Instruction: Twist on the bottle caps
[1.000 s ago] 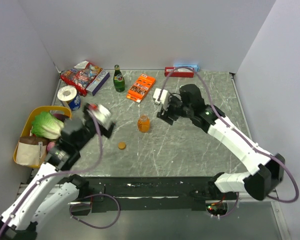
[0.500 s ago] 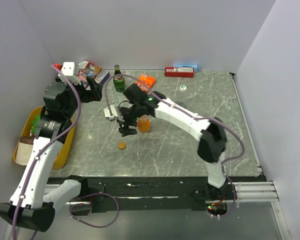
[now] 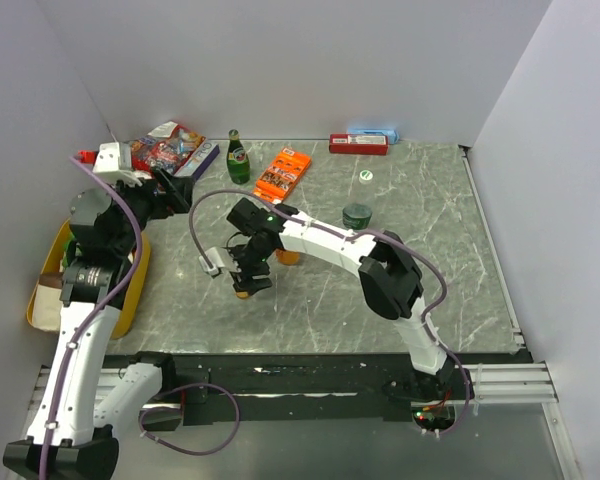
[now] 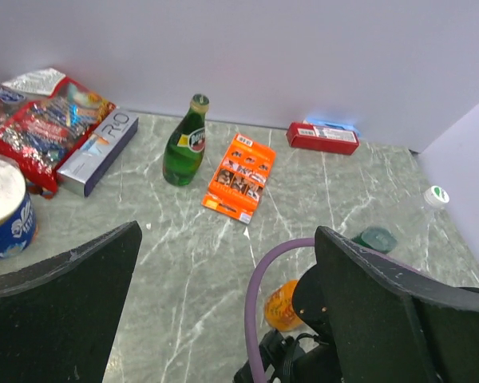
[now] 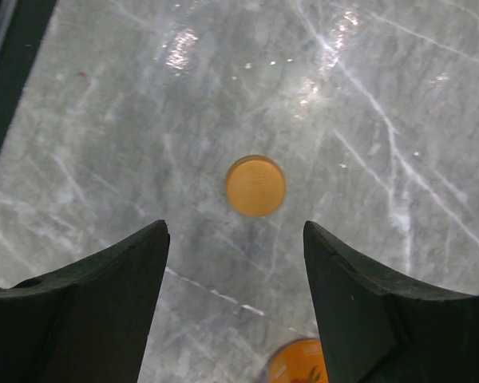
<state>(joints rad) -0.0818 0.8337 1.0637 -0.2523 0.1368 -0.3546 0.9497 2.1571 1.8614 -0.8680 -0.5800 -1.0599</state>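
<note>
Here, nearest the front of the grey marbled table (image 3: 430, 270), the right gripper (image 5: 235, 231) hangs over the orange cap (image 5: 255, 185), its two dark fingers (image 5: 88, 303) spread and holding nothing; in the right wrist view the cap lies flat on the table, showing in the gap between the fingers and apart from both. Just behind it stands the orange bottle (image 3: 289, 256), upright with its mouth uncovered, partly hidden under the right arm in the top view. Off to the left a yellow basket (image 3: 135, 295) sits at the table's edge, and above it the left gripper (image 4: 227, 231) is held high in the air, spread wide and empty, facing across the table. Further back and to the right stands a tall clear bottle, dark green only at its bottom, well apart from the orange one. The white cap (image 3: 365, 176) with its green mark sits on top of that clear bottle, up off the table. Along the back wall sit a red snack bag (image 4: 40, 120), a white-and-blue box (image 4: 100, 152), a tall green glass bottle (image 4: 185, 144), a flat orange packet (image 4: 239, 177) and a red box (image 4: 322, 136).
</note>
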